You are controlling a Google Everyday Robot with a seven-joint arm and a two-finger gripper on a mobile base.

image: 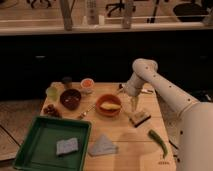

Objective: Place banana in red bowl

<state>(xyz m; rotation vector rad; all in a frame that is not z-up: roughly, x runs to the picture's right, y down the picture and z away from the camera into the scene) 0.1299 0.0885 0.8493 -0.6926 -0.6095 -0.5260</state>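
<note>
The pale-yellow banana [110,105] lies inside the orange-red bowl [101,111] at the middle of the wooden table. My gripper [134,105] hangs just right of the bowl, pointing down, above a small brown-and-white block [139,118]. It holds nothing that I can see. The white arm reaches in from the right.
A dark maroon bowl [70,98], a small white cup with orange contents [87,84], a greenish cup [53,92] and a dark cup [67,81] stand at the left back. A green tray [30,147] with a grey sponge [67,146] sits front left. A folded cloth [102,145] and a green chili [158,141] lie in front.
</note>
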